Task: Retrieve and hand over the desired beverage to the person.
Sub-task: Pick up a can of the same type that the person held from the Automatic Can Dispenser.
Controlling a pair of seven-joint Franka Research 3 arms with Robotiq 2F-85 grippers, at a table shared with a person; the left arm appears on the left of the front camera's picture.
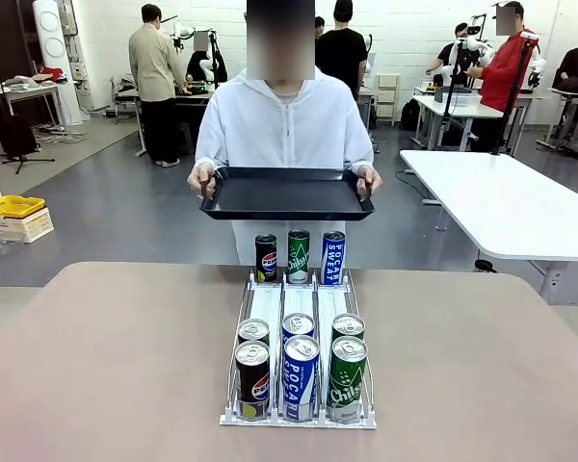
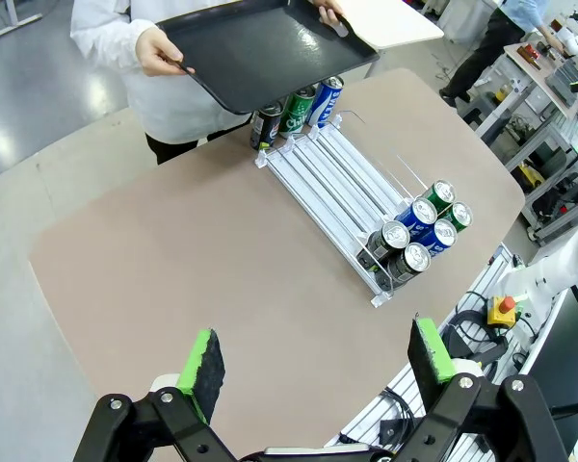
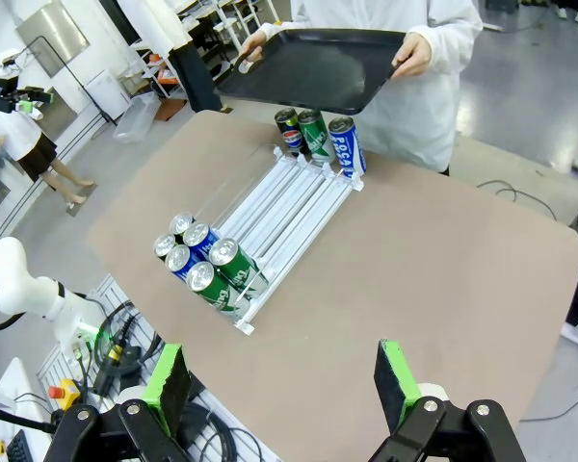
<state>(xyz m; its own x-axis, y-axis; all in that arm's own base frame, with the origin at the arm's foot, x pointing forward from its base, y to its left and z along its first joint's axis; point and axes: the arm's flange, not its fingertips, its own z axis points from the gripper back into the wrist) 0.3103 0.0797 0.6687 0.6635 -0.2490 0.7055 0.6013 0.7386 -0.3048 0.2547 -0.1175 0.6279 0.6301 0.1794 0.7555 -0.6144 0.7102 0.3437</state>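
We see our left jaws and right jaws both spread wide and empty above the near side of the bench (image 1: 106,366). Six cans (image 1: 300,371) sit in a three-lane rack (image 1: 299,298), at our end, and three stand just beyond its far end, under the black tray (image 1: 286,197) that the person (image 1: 284,125) holds.
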